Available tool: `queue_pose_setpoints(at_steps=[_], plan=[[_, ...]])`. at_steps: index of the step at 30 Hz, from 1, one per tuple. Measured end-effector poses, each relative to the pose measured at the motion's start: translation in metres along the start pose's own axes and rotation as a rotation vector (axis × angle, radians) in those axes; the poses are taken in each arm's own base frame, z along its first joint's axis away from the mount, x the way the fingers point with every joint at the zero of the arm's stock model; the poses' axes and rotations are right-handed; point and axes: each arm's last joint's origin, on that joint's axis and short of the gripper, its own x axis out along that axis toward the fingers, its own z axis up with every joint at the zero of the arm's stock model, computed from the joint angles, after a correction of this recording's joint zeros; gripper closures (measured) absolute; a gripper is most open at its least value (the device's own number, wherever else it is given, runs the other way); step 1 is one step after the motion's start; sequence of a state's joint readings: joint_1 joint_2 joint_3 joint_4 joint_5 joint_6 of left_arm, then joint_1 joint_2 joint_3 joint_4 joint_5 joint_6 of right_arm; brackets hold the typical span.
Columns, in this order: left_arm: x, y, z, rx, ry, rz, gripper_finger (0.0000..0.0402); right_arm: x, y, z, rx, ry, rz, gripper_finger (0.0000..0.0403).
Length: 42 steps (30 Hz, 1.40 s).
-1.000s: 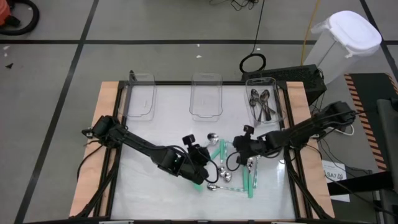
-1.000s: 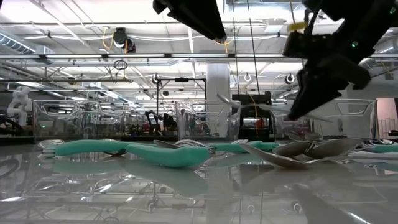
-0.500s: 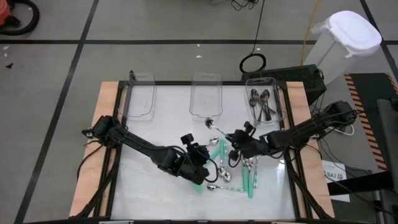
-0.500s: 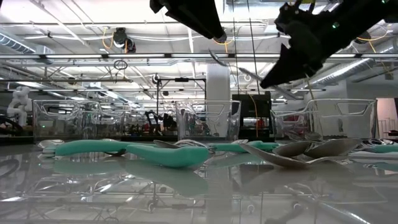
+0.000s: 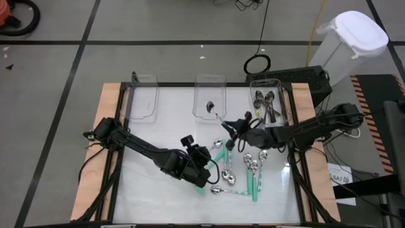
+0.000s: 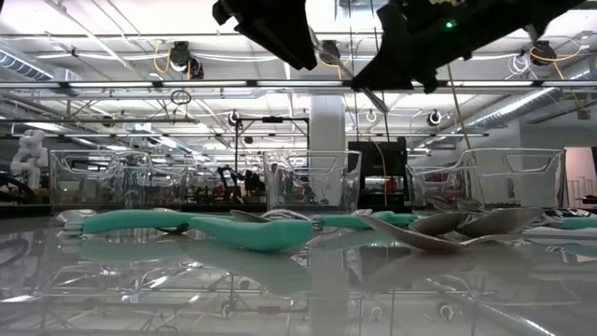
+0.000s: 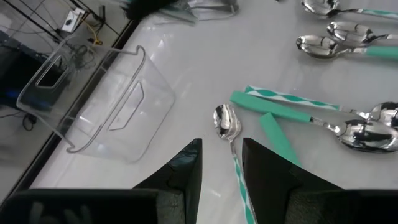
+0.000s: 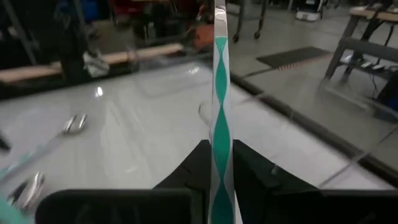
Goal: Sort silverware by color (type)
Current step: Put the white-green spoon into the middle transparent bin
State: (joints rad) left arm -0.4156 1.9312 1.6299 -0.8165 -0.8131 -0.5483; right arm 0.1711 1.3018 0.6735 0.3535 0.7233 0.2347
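While a teal-handled spoon [image 8: 219, 93] is carried above the worktop [image 5: 152, 136], the right claw [image 5: 235, 126] is seen clamped on its handle, with the bowl [image 5: 211, 106] held out over the middle bin [image 5: 209, 80]. The bowl is still above that bin, not inside it. The left claw [image 7: 221, 163] is held high over the worktop with its fingers apart and nothing between them, a teal-handled spoon on the worktop [image 7: 227, 124] lying just ahead of it. Most of the remaining spoons [image 5: 243, 174] are scattered near the worktop's centre, and several silver spoons [image 5: 267, 105] are already gathered in the right-hand bin [image 5: 285, 101]; the left bin [image 5: 143, 95] appears empty. These spoons are judged light and stiff, with polished bowls that are likely slippery, so a grip is best taken on the flat handle near its middle, where a thin, smooth piece is least likely to be twisted or dropped.
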Motion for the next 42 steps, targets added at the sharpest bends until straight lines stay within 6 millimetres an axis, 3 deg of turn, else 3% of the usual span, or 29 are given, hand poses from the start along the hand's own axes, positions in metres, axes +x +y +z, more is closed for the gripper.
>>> queue_pose_setpoints(at_steps=[17, 28, 42], plan=[[0.000, 0.000, 0.000, -0.028, 0.005, -0.007, 0.0286, 0.032, -0.033, 0.038, 0.095, -0.304, 0.076, 0.0363], [0.001, 0.001, 0.001, -0.014, 0.003, -0.004, 0.0286, 0.073, -0.056, 0.018, 0.250, -0.312, -0.012, 0.0361], [0.017, 0.015, 0.008, -0.020, 0.015, 0.038, 0.0286, 0.107, -0.065, 0.005, 0.240, -0.251, -0.225, 0.0361]])
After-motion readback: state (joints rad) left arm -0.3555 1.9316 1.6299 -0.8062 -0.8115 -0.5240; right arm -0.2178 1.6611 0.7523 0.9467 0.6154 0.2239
